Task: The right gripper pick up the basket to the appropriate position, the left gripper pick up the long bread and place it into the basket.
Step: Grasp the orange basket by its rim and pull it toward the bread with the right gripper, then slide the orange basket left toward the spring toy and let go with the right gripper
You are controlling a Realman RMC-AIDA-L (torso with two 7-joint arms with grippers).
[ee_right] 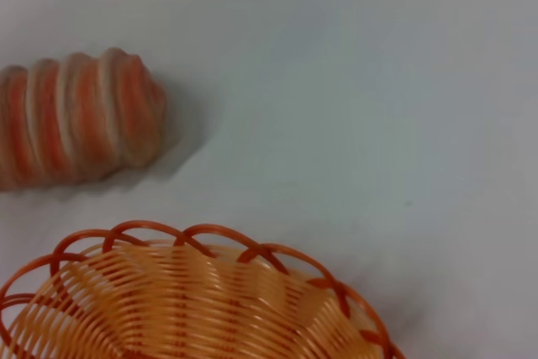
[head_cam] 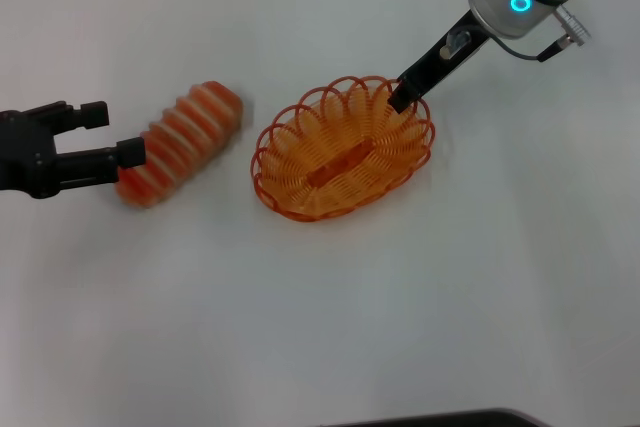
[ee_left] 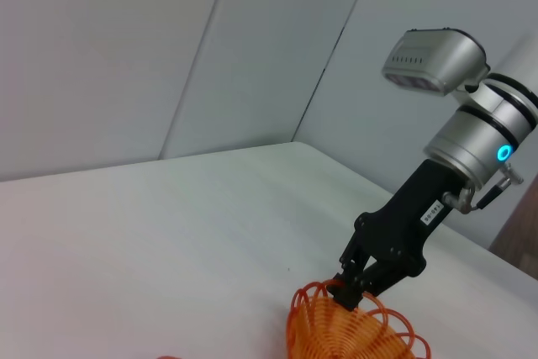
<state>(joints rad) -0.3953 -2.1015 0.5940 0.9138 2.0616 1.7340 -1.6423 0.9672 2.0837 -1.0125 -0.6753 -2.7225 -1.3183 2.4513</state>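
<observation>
The orange wire basket (head_cam: 272, 152) sits on the white table at mid-right. My right gripper (head_cam: 403, 97) is at the basket's far right rim and is closing on it; the left wrist view shows this gripper at the basket (ee_left: 357, 334). The long bread (head_cam: 182, 141), orange-red with cream ridges, lies slanted on the table left of the basket. My left gripper (head_cam: 113, 133) is open at the bread's near left end, with one fingertip (head_cam: 130, 152) above it. The right wrist view shows the bread (ee_right: 76, 124) beyond the basket rim (ee_right: 193, 237).
The white table (head_cam: 330, 317) stretches around the basket and bread. A dark edge (head_cam: 440, 419) shows at the bottom of the head view. Grey wall panels (ee_left: 252, 48) stand behind the table in the left wrist view.
</observation>
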